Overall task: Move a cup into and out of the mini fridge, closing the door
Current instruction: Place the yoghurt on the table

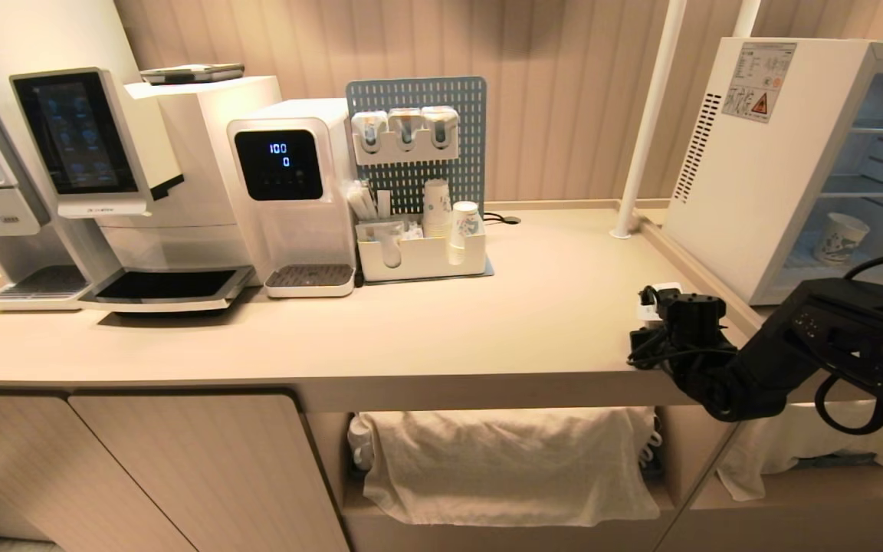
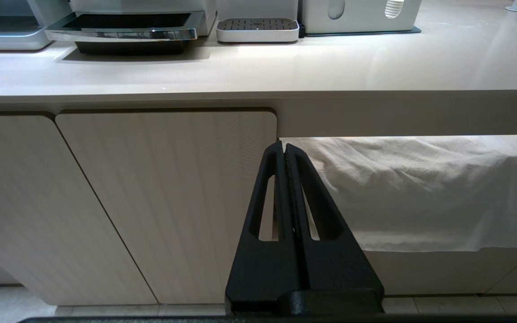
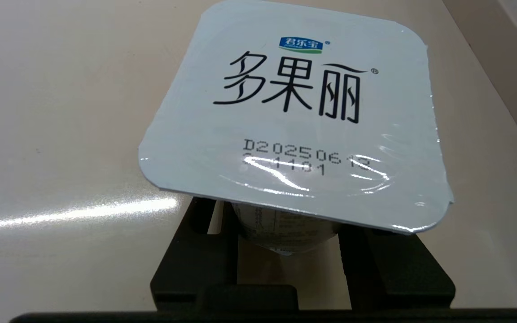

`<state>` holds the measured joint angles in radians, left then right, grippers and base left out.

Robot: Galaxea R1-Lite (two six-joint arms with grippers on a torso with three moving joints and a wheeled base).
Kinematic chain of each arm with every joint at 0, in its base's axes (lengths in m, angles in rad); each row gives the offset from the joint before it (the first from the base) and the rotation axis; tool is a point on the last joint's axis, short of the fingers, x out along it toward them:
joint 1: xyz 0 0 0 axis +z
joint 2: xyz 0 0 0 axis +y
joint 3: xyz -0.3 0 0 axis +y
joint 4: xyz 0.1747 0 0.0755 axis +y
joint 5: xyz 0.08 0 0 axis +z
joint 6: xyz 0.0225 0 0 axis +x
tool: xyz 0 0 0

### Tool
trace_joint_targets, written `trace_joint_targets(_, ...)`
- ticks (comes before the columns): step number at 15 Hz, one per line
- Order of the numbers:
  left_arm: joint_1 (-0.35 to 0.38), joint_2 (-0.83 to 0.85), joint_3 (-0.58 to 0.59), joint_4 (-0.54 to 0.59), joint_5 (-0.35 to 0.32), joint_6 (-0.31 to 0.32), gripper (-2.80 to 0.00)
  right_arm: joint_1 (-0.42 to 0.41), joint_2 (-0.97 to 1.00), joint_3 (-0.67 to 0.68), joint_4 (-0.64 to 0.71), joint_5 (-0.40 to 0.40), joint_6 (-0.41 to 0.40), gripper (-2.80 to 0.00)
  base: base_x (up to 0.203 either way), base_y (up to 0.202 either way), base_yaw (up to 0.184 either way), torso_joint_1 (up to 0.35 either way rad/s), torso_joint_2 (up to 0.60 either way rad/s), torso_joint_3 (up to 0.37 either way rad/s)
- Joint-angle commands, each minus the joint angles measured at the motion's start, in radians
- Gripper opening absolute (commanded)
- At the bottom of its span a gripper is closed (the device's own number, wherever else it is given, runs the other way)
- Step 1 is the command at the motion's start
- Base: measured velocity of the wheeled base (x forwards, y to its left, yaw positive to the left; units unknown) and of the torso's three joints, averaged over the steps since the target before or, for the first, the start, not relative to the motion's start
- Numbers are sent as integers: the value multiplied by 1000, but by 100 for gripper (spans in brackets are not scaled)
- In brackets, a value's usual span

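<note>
In the head view you see the cup inside the open mini fridge, apart from the right claw over the tabletop. In the left wrist view, the left claw is fully closed, empty. In the right wrist view, the right claw grips a foil-lidded plastic pot.

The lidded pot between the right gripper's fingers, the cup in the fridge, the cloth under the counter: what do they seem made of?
Pot: translucent plastic body, apparently; glossy foil-like lid with crinkled glare. Cup: likely matte printed paper. Cloth: soft woven fabric, draped and creased.
</note>
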<state>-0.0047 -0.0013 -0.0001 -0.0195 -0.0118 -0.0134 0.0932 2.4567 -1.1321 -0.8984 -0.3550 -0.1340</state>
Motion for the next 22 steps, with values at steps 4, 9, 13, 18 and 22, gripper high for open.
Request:
trace_joint_targets(4,0,0,0,0,0,0,-280,3,18,-45,36,0,-4,0,0,0,0,0,0,0)
trace_joint_targets(9,0,0,0,0,0,0,-280,3,5,-34,37,0,-1,0,0,0,0,0,0,0)
trace_joint_targets(13,0,0,0,0,0,0,-280,2,-73,46,29,4,7,0,0,0,0,0,0,0)
trace_joint_targets(18,0,0,0,0,0,0,-280,2,-229,216,3,8,17,0,0,0,0,0,0,0)
trace_joint_targets(22,0,0,0,0,0,0,-280,-2,-444,397,-44,49,45,0,0,0,0,0,0,0)
